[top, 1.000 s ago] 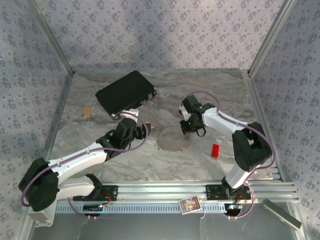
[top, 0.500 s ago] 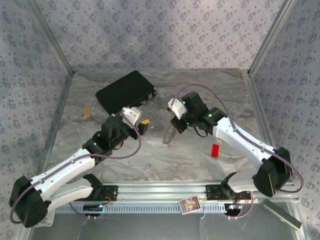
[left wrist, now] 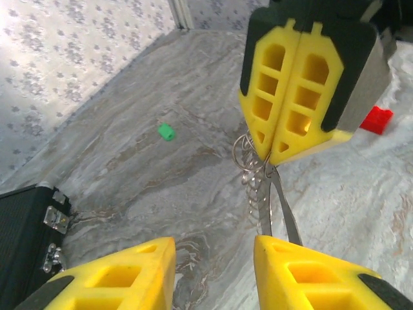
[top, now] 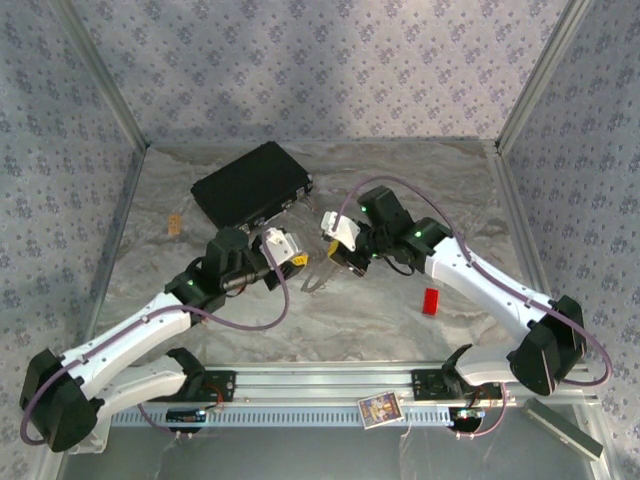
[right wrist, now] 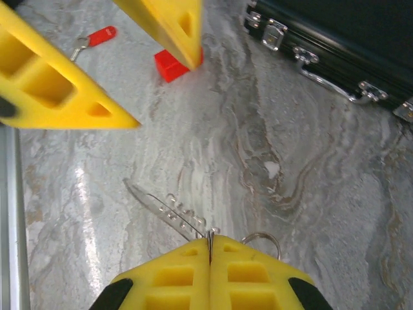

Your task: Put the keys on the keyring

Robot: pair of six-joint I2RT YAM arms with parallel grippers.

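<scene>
Keyring [left wrist: 257, 169] hanging from the right gripper [right wrist: 210, 248], above the marbled worktop [top: 400, 335] and facing the left gripper [left wrist: 214, 248].

The right jaws are pressed flat together on the keyring's top, and it dangles below them: a thin, shiny silver wire loop with a beaded chain and a narrow flat metal strip trailing down. The left jaws stand apart with nothing between them, just in front of the hanging chain. From above, the keyring is only a pale sliver between the two arms. The left wrist view gives its loops and beads clearly, and also takes in a green key [left wrist: 166, 132] lying alone on the worktop farther off. The right wrist view looks down past the chain to a red key [right wrist: 100, 37] beside a red block [right wrist: 173, 65], with the latches of a black case [right wrist: 335, 39] at the upper right.
</scene>
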